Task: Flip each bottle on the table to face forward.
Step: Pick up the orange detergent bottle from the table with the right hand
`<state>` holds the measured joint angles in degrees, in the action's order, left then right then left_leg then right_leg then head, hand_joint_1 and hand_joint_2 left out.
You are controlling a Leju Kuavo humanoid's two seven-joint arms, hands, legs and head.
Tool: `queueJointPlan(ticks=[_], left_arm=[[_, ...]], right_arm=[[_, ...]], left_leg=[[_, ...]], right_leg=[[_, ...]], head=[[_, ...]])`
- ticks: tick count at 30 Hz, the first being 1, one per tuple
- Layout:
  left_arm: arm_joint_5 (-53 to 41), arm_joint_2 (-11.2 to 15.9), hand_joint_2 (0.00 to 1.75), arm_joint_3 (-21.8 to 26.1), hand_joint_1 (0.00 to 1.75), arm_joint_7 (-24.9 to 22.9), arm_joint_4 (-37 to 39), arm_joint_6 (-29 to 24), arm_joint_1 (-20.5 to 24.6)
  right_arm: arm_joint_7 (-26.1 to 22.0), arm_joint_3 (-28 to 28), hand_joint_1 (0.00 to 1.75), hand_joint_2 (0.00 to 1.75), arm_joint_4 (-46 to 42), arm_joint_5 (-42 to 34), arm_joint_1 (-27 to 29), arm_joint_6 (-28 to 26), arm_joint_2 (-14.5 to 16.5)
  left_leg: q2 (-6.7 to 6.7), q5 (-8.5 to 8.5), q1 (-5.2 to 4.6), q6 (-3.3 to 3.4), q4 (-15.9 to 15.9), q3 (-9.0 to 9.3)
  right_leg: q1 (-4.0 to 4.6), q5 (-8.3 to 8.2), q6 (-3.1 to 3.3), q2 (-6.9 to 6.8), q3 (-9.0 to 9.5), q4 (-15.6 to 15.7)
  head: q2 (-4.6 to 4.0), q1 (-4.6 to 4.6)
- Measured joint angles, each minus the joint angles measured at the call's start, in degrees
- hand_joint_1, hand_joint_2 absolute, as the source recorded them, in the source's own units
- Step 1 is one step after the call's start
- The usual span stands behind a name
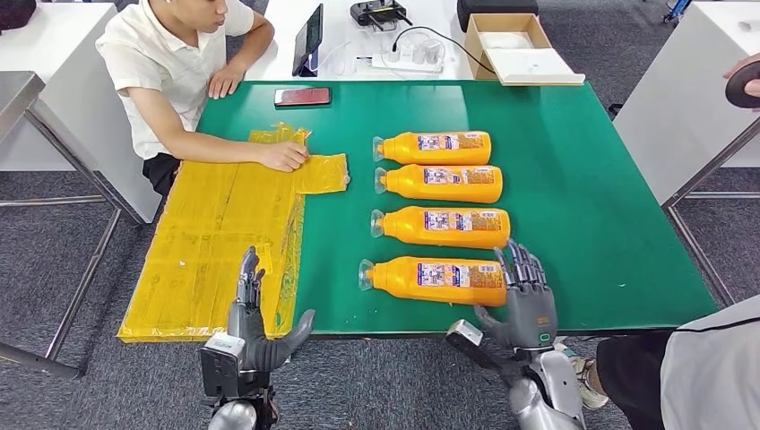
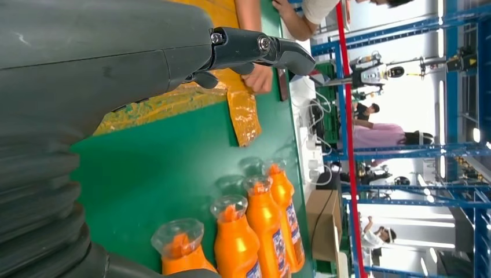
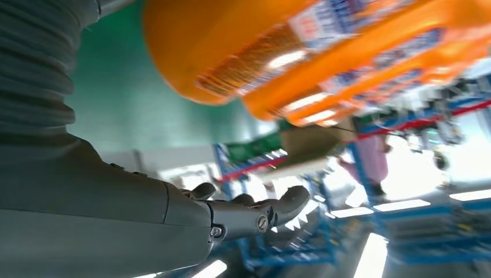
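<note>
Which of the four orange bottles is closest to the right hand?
The bottle nearest the table's front edge, last in the row: the right hand stands at its base end, fingers raised beside it. The other three lie farther back.

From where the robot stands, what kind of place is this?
Probably a robotics lab or test workshop: a green-topped work table laid with orange plastic bottles, blue metal racking behind, and another white humanoid robot standing by it.
</note>
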<state>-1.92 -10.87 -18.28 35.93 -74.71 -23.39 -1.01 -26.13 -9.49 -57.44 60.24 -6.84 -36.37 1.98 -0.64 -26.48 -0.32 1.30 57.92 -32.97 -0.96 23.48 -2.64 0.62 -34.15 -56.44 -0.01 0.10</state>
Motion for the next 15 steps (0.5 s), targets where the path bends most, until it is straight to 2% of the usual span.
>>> queueJointPlan(ticks=[8, 15], left_arm=[[-0.3, 0.0, 1.75, -1.0, 0.0, -0.7, 0.0, 0.9, 0.2], [-0.4, -0.1, 1.75, -1.8, 0.0, -1.2, 0.0, 1.9, 0.6]], right_arm=[[4.1, 3.5, 0.0, 1.75, 9.2, -3.9, -4.4, 0.2, -1.2], [5.5, 6.7, 0.0, 1.75, 18.1, -5.1, -9.5, 0.6, -2.0]], left_leg=[[0.01, 0.01, 0.0, 0.0, 0.0, 0.03], [0.02, 0.01, 0.0, 0.0, 0.0, 0.03]], right_leg=[[0.0, -0.01, -0.01, 0.01, 0.01, 0.0], [0.0, -0.01, -0.01, 0.01, 0.01, 0.0]], head=[[0.01, -0.01], [0.01, 0.0]])
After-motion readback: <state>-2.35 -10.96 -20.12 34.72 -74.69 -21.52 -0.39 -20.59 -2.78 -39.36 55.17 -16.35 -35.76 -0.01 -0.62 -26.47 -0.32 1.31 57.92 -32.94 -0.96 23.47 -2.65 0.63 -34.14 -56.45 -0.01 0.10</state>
